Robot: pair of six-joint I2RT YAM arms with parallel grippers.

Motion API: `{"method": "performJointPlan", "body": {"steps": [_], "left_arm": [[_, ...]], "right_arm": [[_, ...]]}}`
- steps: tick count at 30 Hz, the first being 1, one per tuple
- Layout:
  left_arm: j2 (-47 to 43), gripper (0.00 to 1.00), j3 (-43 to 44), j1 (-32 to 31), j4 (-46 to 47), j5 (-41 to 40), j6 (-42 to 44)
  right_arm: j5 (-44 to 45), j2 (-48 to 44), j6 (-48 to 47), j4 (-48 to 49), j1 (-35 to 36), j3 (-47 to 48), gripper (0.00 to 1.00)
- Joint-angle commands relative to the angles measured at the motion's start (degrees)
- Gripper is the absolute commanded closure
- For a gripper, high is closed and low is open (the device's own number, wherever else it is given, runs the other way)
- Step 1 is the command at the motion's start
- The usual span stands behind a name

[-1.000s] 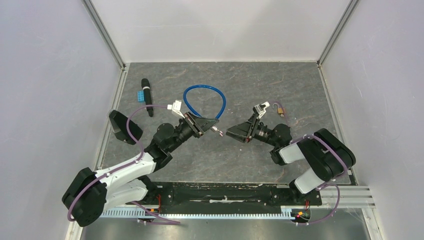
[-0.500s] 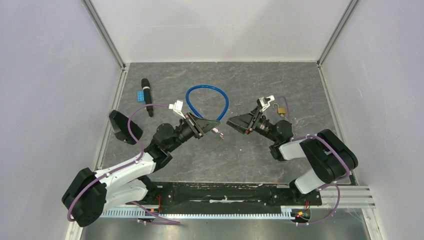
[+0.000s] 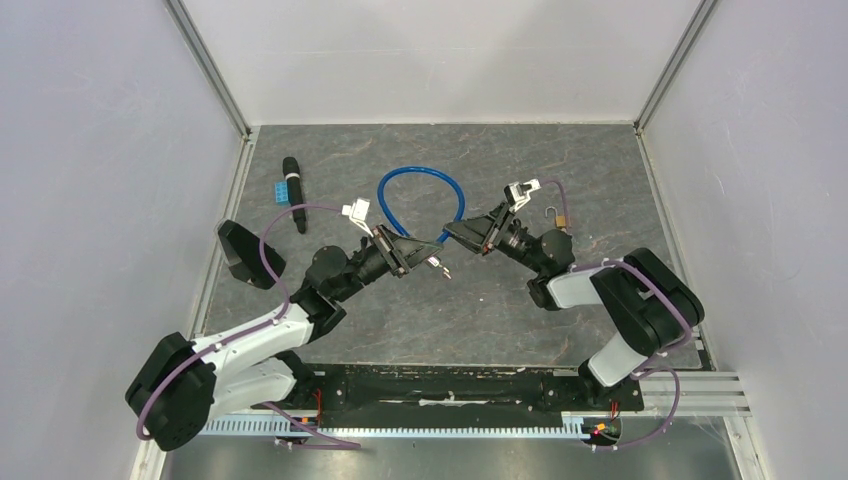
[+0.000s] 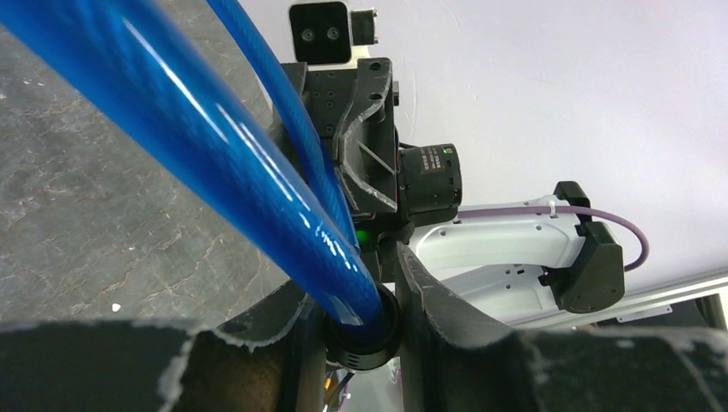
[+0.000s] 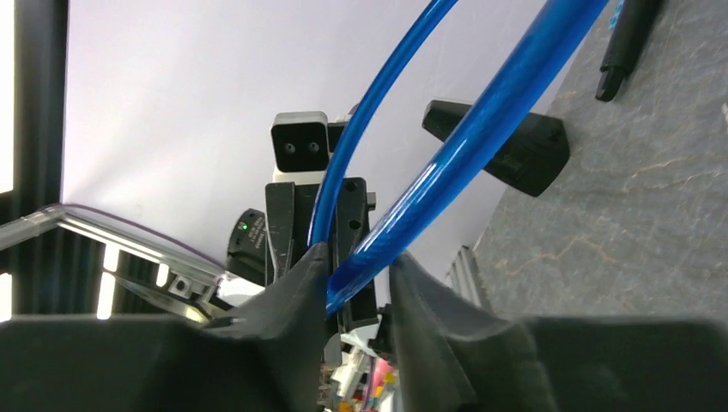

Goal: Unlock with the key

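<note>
**2 robot arms meet at a blue cable lock in the middle of a grey table**

From above, we see 2 black and white arms reaching in from the near edge of a dark grey stone-patterned table (image 3: 500, 310), with their tips almost touching at its centre. Between them a blue cable lock (image 3: 420, 170) rises in 1 loop that curves away towards the back wall.

The left gripper (image 3: 428, 258) is clamped on the lock. Its wrist camera shows both fingers (image 4: 429, 300) pressed against a black collar (image 4: 360, 343) where the thick blue cable (image 4: 215, 129) ends.

The right gripper (image 3: 452, 232) sits at the other side of the loop. In its own camera, the cable (image 5: 481, 120) runs down into the narrow gap between the 2 fingers (image 5: 292, 292). They stand close on either side of it, but we cannot tell whether they are pressing it or just short of touching.

Small pale and pink pieces (image 3: 438, 268) stick out just beyond the left gripper's tips. They are too small for us to tell whether they are the key.

A small brass padlock (image 3: 560, 216) lies on the table just behind the right wrist. At the far left, well apart from the arms, a black marker (image 3: 293, 195) lies with a blue block (image 3: 285, 188) touching its side. A black wedge (image 3: 245, 255) sits near the left edge.
</note>
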Motion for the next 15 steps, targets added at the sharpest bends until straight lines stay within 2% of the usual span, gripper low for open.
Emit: {"method": "performJointPlan", "body": {"steps": [1, 3, 7, 12, 15], "left_arm": [[-1.1, 0.98, 2.7, 0.2, 6.8, 1.6, 1.7], [-2.3, 0.98, 2.8, 0.2, 4.6, 1.8, 2.5], [-5.9, 0.98, 1.9, 0.3, -3.0, 0.7, 5.3], [-10.9, 0.98, -1.4, 1.1, -10.1, -1.8, 6.5], [-13.3, 0.98, -0.8, 2.4, -20.6, -4.6, 8.2]], "right_arm": [[2.0, 0.4, 0.5, 12.7, -0.3, 1.8, 0.81], [2.2, 0.8, 1.5, 13.8, -1.3, 1.7, 1.00], [1.9, 1.2, 4.5, 16.7, -4.0, 2.0, 1.00], [0.9, -1.0, 3.7, 14.2, -8.0, 2.5, 1.00], [-1.1, -2.1, 1.2, 10.7, -10.9, 2.1, 1.00]]}}
